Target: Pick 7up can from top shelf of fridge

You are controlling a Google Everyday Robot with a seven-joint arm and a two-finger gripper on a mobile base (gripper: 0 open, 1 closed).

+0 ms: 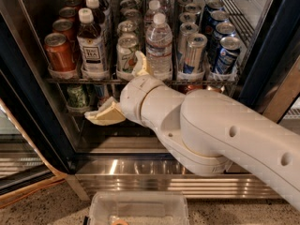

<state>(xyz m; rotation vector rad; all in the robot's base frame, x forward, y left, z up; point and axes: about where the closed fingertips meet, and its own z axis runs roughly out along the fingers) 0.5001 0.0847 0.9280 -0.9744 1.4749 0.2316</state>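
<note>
Silvery-white 7up can [127,55] stands upright in the front row of the top shelf [65,80], in a clear plastic stop. Tea bottle [91,42] just beside it on one side, water bottle [159,45] on the other. Orange-red can [59,51] at the row's far end; slim silver-and-blue can [193,53] past the water bottle.

Fridge [28,102] door open, dark frame, shiny steel base below.

Gripper [115,87] sits at the shelf's front edge, directly before the 7up can, on a bulky cream arm [225,130] reaching in from the lower right of the view. Fingers spread wide, nothing held. Upper finger [140,62] rises above the rack edge in front of the gap between the 7up can and the water bottle; it looks to be clear of the can's side, though that is not certain from this angle. Lower finger [105,114] hangs below the rack, in front of the lower shelf, near a green can [77,96].

Clear plastic tub [140,205] on the table top before the fridge.
</note>
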